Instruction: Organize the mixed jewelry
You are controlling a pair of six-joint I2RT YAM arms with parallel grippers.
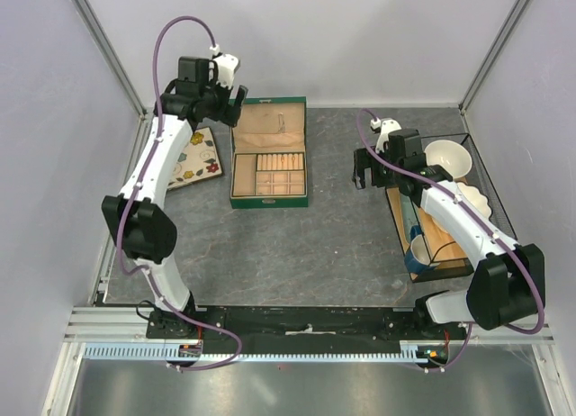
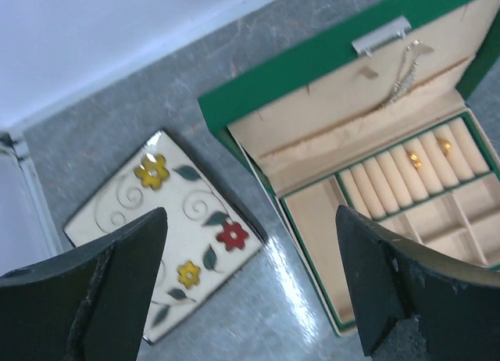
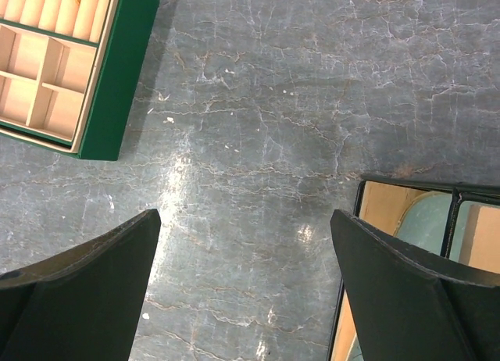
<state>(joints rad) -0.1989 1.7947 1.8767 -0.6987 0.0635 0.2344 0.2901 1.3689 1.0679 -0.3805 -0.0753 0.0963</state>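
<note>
The green jewelry box (image 1: 269, 198) stands open at the table's middle back, its lid leaning back. In the left wrist view two small gold rings (image 2: 415, 159) sit in the box's ring rolls (image 2: 383, 181), and a thin silvery chain (image 2: 405, 73) hangs inside the lid. No bangle hoop shows in any view. My left gripper (image 1: 230, 107) is open and empty, held high over the gap between the floral plate and the box (image 2: 250, 220). My right gripper (image 1: 364, 176) is open and empty over bare table to the right of the box (image 3: 244, 216).
A square white plate with painted flowers (image 1: 196, 158) lies left of the box, also in the left wrist view (image 2: 160, 220). A black wire rack (image 1: 481, 177) at the right holds white bowls (image 1: 447, 157), a blue mug (image 1: 419, 251) and a wooden board; its corner shows in the right wrist view (image 3: 406, 185).
</note>
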